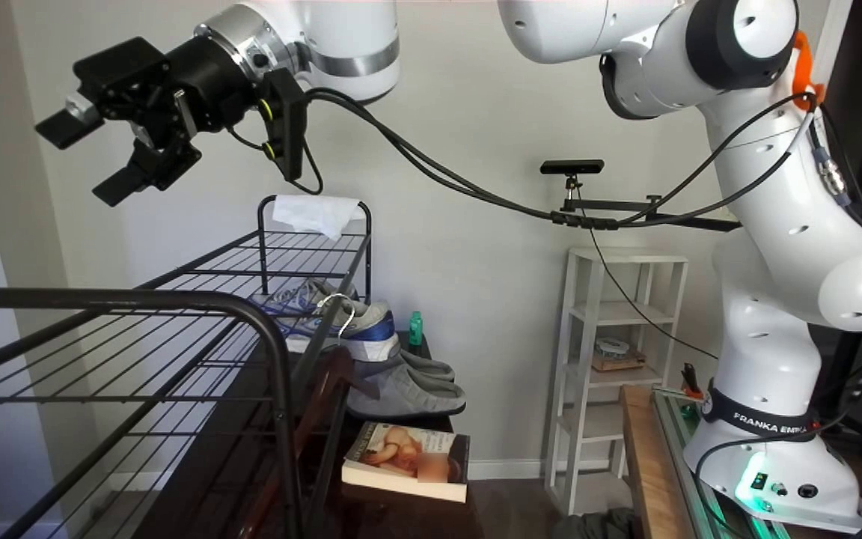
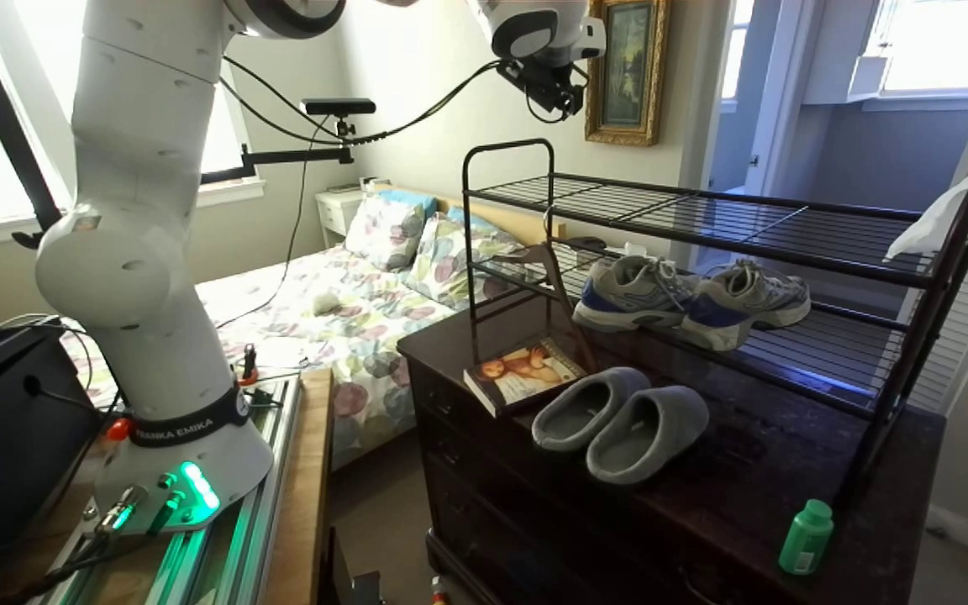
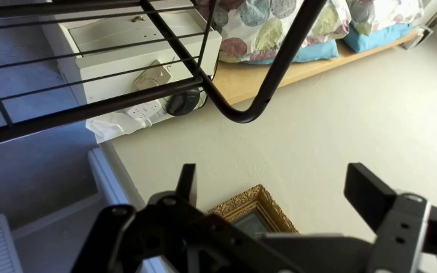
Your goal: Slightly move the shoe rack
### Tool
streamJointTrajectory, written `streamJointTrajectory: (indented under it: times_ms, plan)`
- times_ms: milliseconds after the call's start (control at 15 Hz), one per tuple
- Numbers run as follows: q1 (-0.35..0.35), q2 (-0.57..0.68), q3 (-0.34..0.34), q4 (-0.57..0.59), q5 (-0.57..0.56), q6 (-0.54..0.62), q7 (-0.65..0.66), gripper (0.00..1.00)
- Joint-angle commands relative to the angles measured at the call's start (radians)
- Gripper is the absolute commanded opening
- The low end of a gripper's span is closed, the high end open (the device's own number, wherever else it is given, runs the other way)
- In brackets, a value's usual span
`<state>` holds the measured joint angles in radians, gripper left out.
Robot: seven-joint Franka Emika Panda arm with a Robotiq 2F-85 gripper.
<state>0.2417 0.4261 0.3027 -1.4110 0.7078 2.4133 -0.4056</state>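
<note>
The shoe rack is a black tube rack with thin wire shelves. It stands on a dark dresser (image 2: 786, 454) and shows in both exterior views (image 1: 281, 374) (image 2: 753, 247). In the wrist view its rail and rounded end tube (image 3: 127, 99) fill the upper left. My gripper (image 1: 93, 156) is open and empty, in the air above the rack's level and apart from it. In an exterior view the gripper (image 2: 568, 99) is above and behind the rack's looped near-left end. In the wrist view the gap between the fingers (image 3: 272, 178) shows only wall and a picture frame.
Sneakers (image 2: 631, 294) sit on the rack's lower shelf, and a white cloth (image 1: 315, 213) hangs on one end. Grey slippers (image 2: 648, 433), a book (image 2: 526, 374), a green bottle (image 2: 807, 538) and a wooden hanger (image 1: 326, 404) are at the dresser. A white shelf unit (image 1: 584, 374) stands near the robot.
</note>
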Motion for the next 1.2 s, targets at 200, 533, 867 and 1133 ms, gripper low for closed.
streamJointTrajectory:
  times_ms: [200,533,867,1133]
  plan:
    - [0.009,0.046,0.034,0.022,0.105,-0.014,0.109,1.0]
    - [-0.019,0.041,0.038,-0.016,0.119,-0.101,0.244,1.0]
    - [-0.044,0.094,0.053,-0.005,0.205,-0.178,0.215,1.0]
    - [-0.049,0.182,0.07,0.036,0.301,-0.206,0.058,1.0]
